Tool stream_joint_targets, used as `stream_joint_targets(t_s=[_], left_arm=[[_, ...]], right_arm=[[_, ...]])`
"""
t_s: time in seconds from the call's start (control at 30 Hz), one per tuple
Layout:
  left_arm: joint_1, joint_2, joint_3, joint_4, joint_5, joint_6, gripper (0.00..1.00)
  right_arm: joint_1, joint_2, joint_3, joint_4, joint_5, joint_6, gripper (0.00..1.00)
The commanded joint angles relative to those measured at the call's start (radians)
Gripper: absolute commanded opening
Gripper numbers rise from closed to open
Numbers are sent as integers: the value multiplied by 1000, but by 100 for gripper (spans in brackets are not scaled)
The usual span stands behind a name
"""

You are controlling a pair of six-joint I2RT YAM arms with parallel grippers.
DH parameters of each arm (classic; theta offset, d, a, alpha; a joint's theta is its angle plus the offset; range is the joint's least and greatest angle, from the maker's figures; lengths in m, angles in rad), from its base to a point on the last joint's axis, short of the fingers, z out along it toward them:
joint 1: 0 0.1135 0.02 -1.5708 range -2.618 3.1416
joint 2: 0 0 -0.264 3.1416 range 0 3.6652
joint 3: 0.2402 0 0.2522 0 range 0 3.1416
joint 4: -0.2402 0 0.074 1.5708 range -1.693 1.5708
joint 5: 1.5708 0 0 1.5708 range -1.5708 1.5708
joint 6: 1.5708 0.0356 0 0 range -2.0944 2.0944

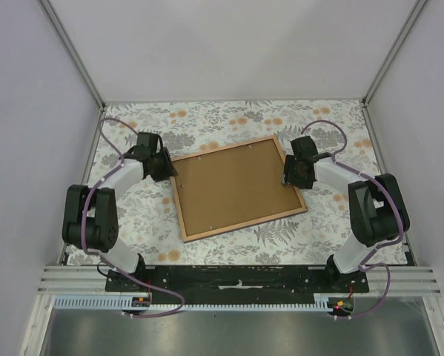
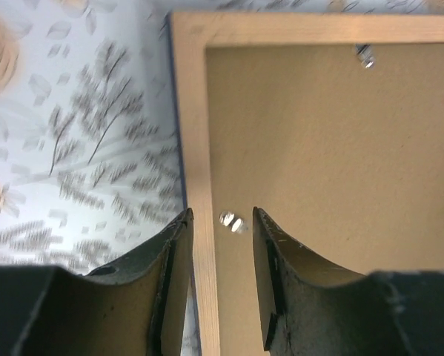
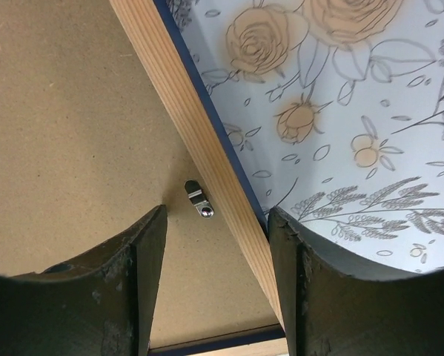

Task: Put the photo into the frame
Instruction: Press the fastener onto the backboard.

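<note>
The frame (image 1: pixel 244 225) lies flat at the centre of the top view, turned slightly so that its right end sits higher in the picture. The light wood face is up; a dark blue outer edge shows in the right wrist view (image 3: pixel 188 111). A brown backing board (image 1: pixel 236 189) fills its opening. Small metal clips (image 3: pixel 199 200) sit on the board just inside the rim (image 2: pixel 192 133).

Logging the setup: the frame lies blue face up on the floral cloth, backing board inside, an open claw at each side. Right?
No: the frame lies light wood face up, blue only along its outer edge; the right wrist view shows it. The backing board, floral cloth, open left claw and right claw are as stated.
</note>
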Motion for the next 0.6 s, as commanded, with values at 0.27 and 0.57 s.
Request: stream_joint_targets(t_s=[0.27, 0.57], left_arm=[[7, -271, -230, 40, -160, -207, 41], [7, -280, -281, 46, -163, -206, 40]], right_arm=[[5, -61, -54, 39, -30, 35, 63], [1, -27, -11, 26, 16, 27, 59]])
